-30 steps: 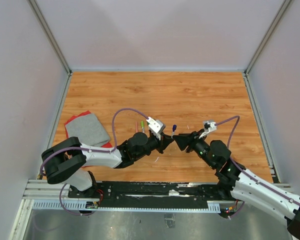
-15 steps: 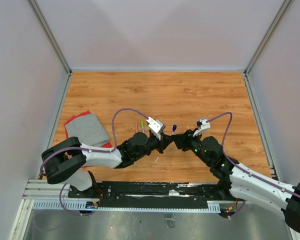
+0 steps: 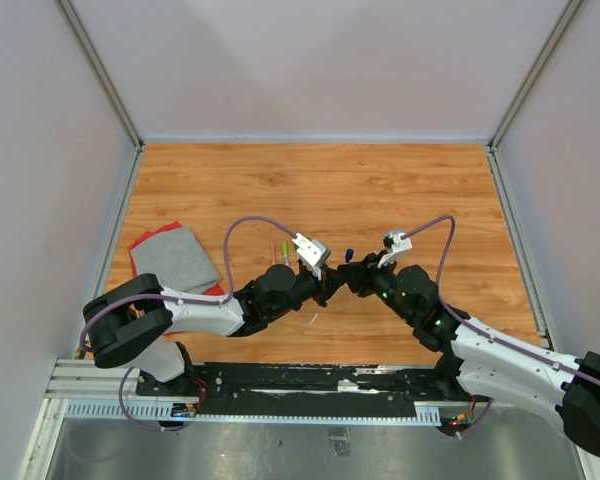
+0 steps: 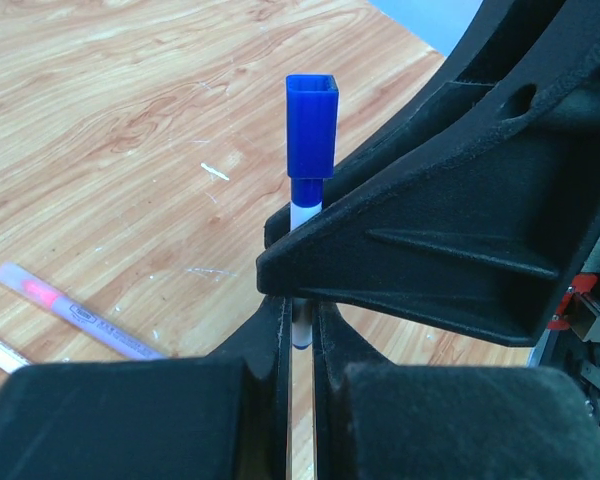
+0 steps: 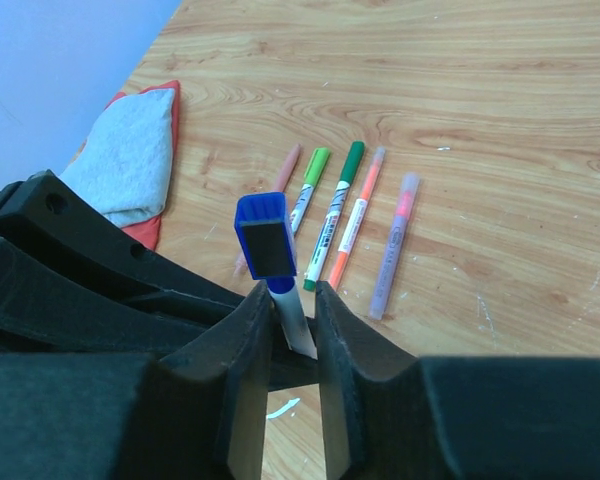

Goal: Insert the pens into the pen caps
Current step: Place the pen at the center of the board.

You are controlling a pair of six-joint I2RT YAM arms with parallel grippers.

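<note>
A pen with a white barrel (image 5: 298, 325) and a blue cap (image 4: 311, 135) stands upright between my two grippers; it shows as a blue speck in the top view (image 3: 349, 255). My left gripper (image 4: 300, 300) (image 3: 332, 283) is shut on the lower barrel. My right gripper (image 5: 292, 300) (image 3: 353, 280) faces it, its jaws either side of the barrel just below the blue cap (image 5: 267, 235), with a small gap on one side. Several capped pens lie in a row on the table: light green (image 5: 310, 185), green (image 5: 340, 210), orange (image 5: 358, 215) and purple (image 5: 395, 245).
A grey cloth on a red one (image 3: 173, 258) lies at the left of the wooden table (image 3: 380, 190); it also shows in the right wrist view (image 5: 130, 150). The row of pens (image 3: 280, 252) lies just beyond the left gripper. A purple pen (image 4: 75, 310) lies near the left fingers.
My right arm has swung left toward the left gripper, and its jaws now stand round the blue-capped pen. The left arm has not moved.
</note>
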